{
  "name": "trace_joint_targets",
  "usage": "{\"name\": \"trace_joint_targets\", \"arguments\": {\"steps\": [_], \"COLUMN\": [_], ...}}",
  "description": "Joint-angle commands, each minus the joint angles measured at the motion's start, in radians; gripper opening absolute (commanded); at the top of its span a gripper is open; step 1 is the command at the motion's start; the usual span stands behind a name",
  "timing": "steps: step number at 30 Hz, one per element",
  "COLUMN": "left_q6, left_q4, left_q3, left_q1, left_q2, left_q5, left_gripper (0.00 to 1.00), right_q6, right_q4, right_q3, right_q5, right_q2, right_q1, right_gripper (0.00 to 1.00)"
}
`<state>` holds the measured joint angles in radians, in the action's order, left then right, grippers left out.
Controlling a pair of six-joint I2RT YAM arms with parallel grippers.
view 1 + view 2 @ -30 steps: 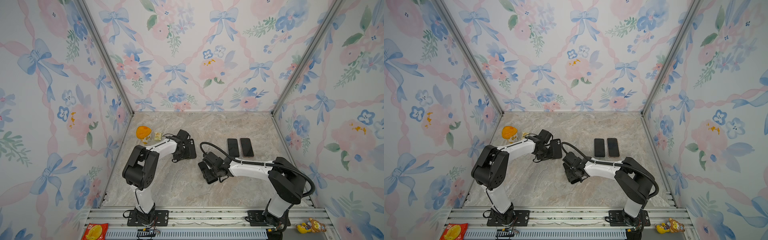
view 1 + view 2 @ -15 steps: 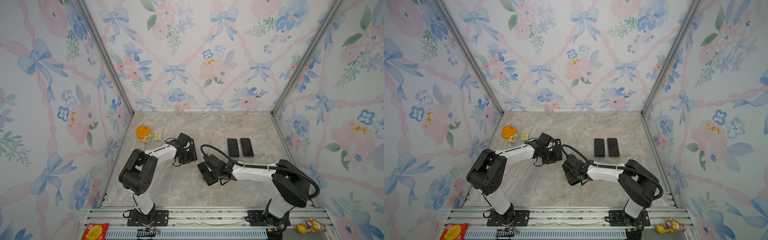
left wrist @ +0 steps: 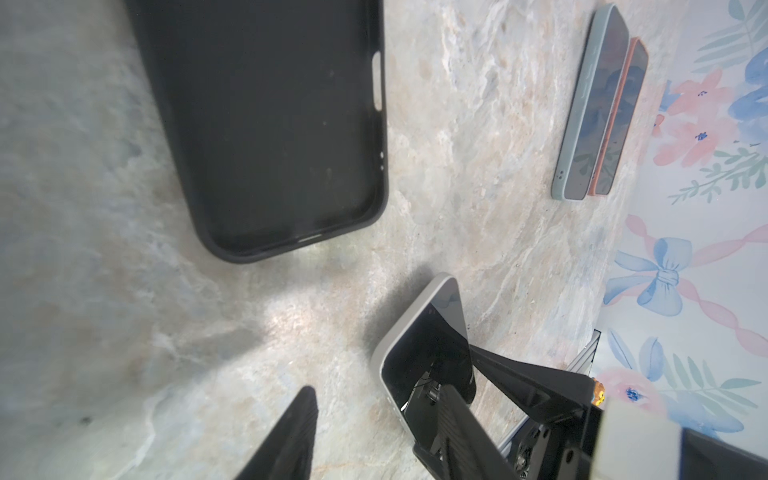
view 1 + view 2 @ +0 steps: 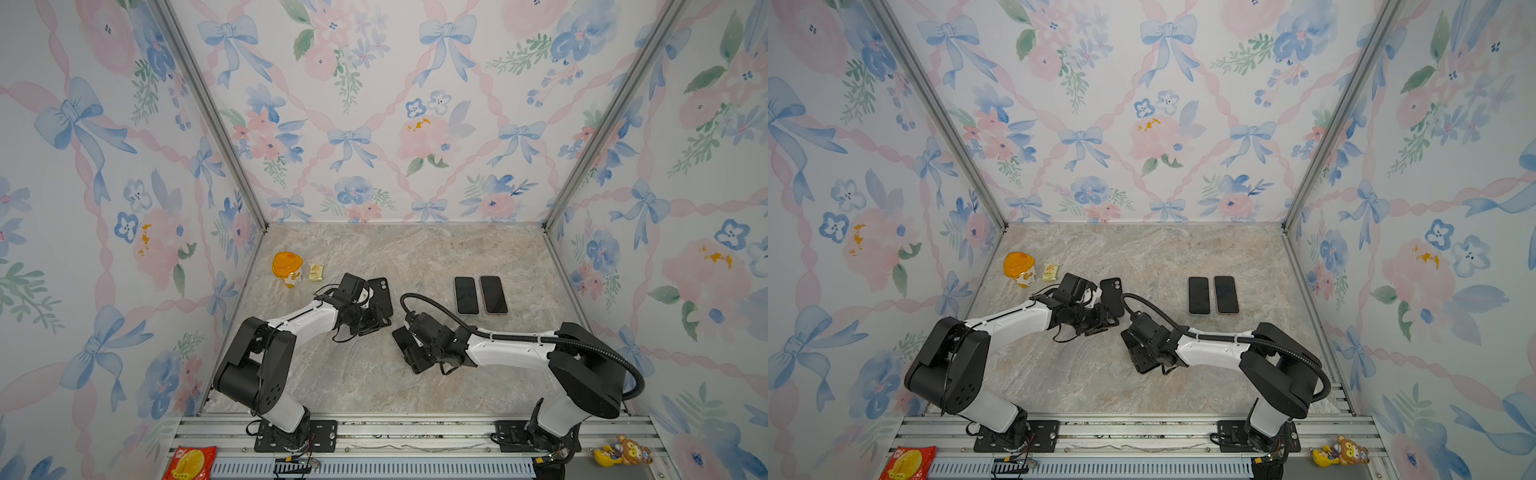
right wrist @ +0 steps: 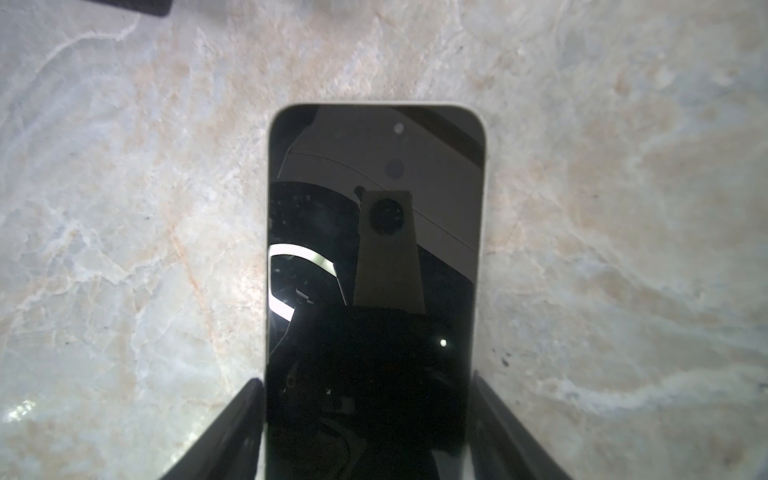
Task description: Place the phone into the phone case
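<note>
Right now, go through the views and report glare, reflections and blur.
Right wrist view: the phone screen mirrors the camera and a bright arc of light; the fingers flanking it are soft. Left wrist view: a glare patch on the table by the end of the phone case, the near finger blurred. Both top views: evenly lit, sharp.

Your phone (image 5: 374,249), white-rimmed with its dark screen facing up, is pinched by its long edges. Your black phone case (image 3: 270,124) lies flat nearby, empty, hollow side up.

Marble table (image 4: 353,374): case (image 4: 384,293), two phones (image 4: 465,296), cup (image 4: 286,268), packet (image 4: 316,272)
</note>
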<state>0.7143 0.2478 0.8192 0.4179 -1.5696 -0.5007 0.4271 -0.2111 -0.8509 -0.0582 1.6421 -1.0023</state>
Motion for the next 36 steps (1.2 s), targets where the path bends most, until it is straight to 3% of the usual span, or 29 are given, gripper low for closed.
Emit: {"name": "trace_joint_targets", "arguments": {"steps": [1,21,36], "left_q6": [-0.023,0.085,0.135], "left_q4": [-0.039,-0.356,-0.573], "left_q3": [-0.034,-0.223,-0.317], "left_q1": [-0.009,-0.054,-0.056], "left_q2": [0.031,0.014,-0.048], "left_q5": [-0.073,-0.276,-0.325], "left_gripper": [0.49,0.48,0.42], "right_q6": [0.002,0.004,-0.015], "right_q4": [0.039,0.068,0.097], "right_q3": [0.003,0.02,0.03], "right_q5": [-0.001,-0.014,0.001], "right_q2": [-0.007,-0.02,-0.024], "right_q1": [-0.018,-0.025,-0.025], "right_gripper": [0.5,0.5,0.45]}}
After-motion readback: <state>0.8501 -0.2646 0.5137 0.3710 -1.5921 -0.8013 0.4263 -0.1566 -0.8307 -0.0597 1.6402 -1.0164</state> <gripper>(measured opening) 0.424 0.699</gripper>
